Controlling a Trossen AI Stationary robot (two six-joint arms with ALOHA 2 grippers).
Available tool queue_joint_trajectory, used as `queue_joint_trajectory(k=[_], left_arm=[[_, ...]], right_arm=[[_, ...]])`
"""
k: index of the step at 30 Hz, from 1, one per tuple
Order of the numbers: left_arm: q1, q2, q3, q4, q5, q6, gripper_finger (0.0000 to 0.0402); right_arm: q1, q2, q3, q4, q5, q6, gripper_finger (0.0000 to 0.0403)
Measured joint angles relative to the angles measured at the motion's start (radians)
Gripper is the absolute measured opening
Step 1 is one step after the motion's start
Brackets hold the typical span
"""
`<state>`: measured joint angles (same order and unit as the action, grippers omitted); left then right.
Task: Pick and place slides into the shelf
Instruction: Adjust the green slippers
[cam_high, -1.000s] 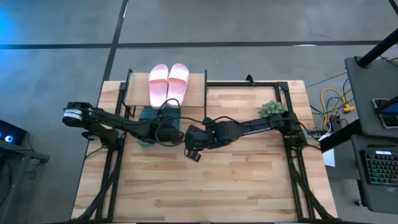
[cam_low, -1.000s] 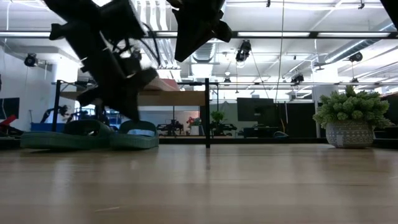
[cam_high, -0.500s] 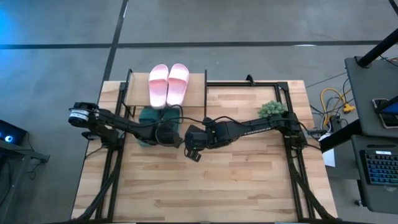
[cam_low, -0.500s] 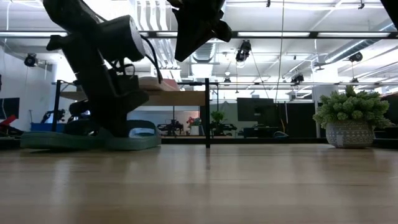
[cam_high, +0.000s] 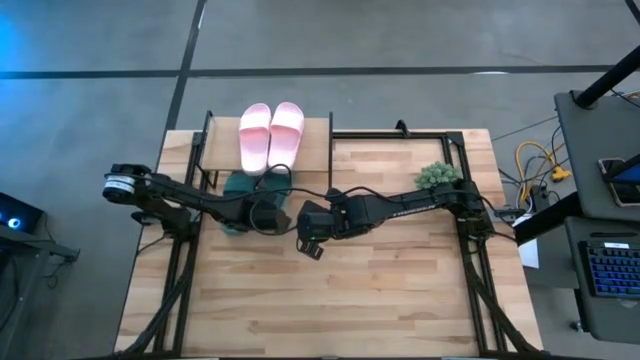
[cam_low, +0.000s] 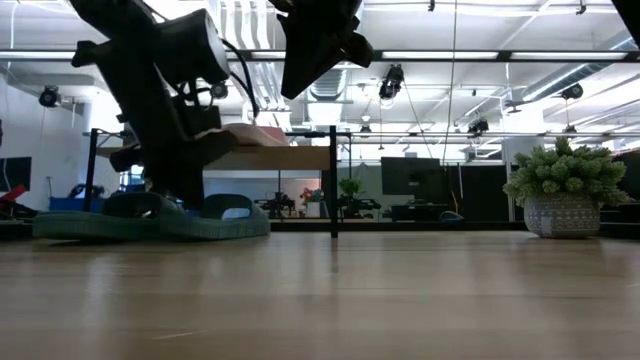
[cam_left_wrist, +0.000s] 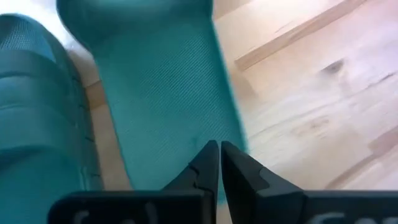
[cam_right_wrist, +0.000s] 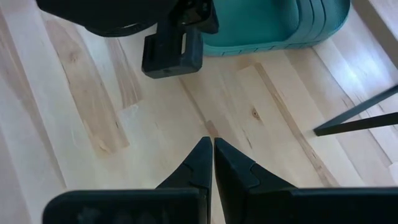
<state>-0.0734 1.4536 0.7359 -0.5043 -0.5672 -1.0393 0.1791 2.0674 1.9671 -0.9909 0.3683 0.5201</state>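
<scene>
Shelf (cam_high: 320, 128) stands at the table's far left, pink slides (cam_high: 270, 134) on its top board, green slides (cam_high: 243, 189) beneath. Left gripper (cam_left_wrist: 219, 163), fingers closed and empty, hovers over the right green slide (cam_left_wrist: 168, 93); right gripper (cam_right_wrist: 211, 158), closed, waits mid-table. The slide looks light, flexible and textured: grip the strap or a sole edge.

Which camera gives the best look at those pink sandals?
The high view: both pink slides lie side by side on the shelf top board, fully visible from above. The low view shows only a pinkish sliver on that board, partly behind the left arm. Neither wrist view shows them.
</scene>
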Motion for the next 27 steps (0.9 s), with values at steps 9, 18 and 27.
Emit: queue_joint_trajectory(k=[9, 18, 27], left_arm=[[-0.009, -0.040, 0.011, 0.015, 0.018, 0.009, 0.0004], [-0.065, -0.176, 0.023, -0.275, 0.056, -0.112, 0.0004], [-0.073, -0.200, 0.050, -0.525, 0.220, -0.179, 0.0004]], right_arm=[[0.000, 0.000, 0.000, 0.000, 0.000, -0.004, 0.0009], [0.002, 0.000, 0.000, -0.001, 0.000, -0.004, 0.0009], [0.002, 0.000, 0.000, 0.004, 0.023, -0.023, 0.0009]])
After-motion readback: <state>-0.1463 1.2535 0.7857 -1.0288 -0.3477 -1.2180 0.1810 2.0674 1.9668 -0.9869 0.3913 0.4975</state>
